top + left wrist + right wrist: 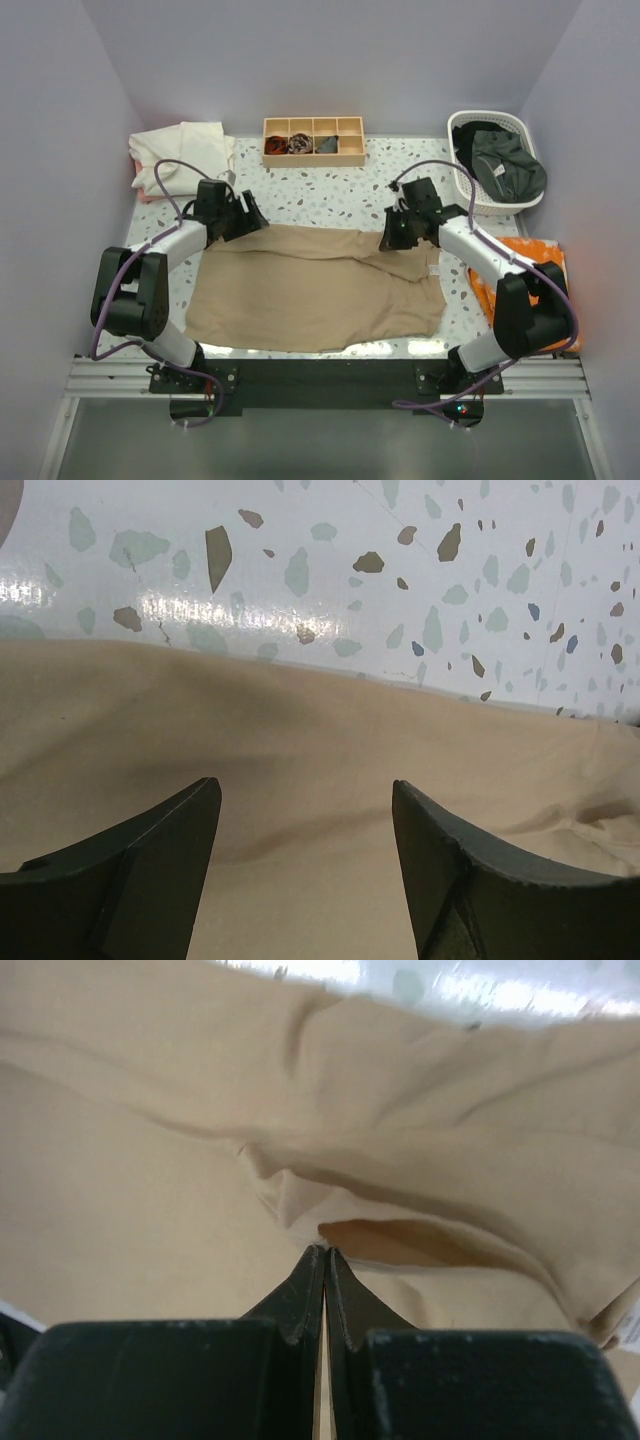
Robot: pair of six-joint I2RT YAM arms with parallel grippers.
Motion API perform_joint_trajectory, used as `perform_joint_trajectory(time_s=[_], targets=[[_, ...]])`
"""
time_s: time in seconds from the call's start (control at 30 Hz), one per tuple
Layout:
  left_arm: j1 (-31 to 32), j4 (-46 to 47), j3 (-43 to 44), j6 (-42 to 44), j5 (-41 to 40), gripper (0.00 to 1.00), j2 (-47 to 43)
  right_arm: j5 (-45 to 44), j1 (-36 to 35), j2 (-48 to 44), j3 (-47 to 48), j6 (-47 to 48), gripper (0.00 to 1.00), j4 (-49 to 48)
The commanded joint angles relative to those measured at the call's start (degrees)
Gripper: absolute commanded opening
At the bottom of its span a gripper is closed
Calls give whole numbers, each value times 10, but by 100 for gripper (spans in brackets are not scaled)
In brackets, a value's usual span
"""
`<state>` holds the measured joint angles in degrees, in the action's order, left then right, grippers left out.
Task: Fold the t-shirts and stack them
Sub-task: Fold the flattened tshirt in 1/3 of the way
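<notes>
Lying flat on the speckled table (330, 195), closest to the arm bases, is the tan shirt (315, 290), spread wide so it can be folded. Off to its right lies an orange cloth (545, 255), partly under the right arm. Both arms reach over to the far edge of the tan shirt, one at each end, likely so they can lift that edge together and bring it over. The right gripper (325, 1255) has its jaws pressed tight together, and it is empty, with the creased cloth of the tan shirt lying below the tips. The left gripper (305, 800) has its jaws spread wide just above the shirt near its far edge, with nothing between them yet. I think it needs to come down and close before any lifting starts, or the shirt would get pulled crooked. Farther back, a cream shirt (190, 150) sits in the left corner, a wooden tray (313, 141) sits in the middle, and a white basket (490, 117) on the right holds a dark shirt (510, 165) waiting its turn.
</notes>
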<state>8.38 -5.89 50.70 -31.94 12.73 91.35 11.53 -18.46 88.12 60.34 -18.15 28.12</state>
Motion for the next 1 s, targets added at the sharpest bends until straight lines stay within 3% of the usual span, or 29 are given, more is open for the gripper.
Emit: perform_joint_trajectory(time_s=[0.0,0.1,0.17,0.23,0.33,0.37,0.47,0.5,0.57,0.7,0.97], targets=[[2,35,-13,-5,12,74,1,5,-34,-45,-54,-38,0,40],[1,38,-17,-5,14,74,2,26,-53,-72,-89,-67,7,49],[1,38,-17,-2,14,73,2,37,-65,-101,-111,-86,26,59],[1,37,-17,-2,14,74,1,37,-69,-130,-116,-98,28,77],[1,38,-16,-1,15,74,0,-23,-69,-184,-91,-98,33,110],[1,37,-15,-1,14,73,0,-86,-69,-204,-75,-98,33,115],[1,35,-10,0,18,74,1,-174,-67,-204,-48,-96,48,127],[2,34,-9,1,18,73,1,-247,-67,-197,-44,-100,48,126],[1,34,-7,1,19,73,1,-268,-54,-174,-44,-94,49,86],[1,32,-2,3,22,73,2,-251,-47,-69,-24,-84,42,21],[1,27,-6,7,16,73,0,-254,-46,27,9,-65,39,-33]])
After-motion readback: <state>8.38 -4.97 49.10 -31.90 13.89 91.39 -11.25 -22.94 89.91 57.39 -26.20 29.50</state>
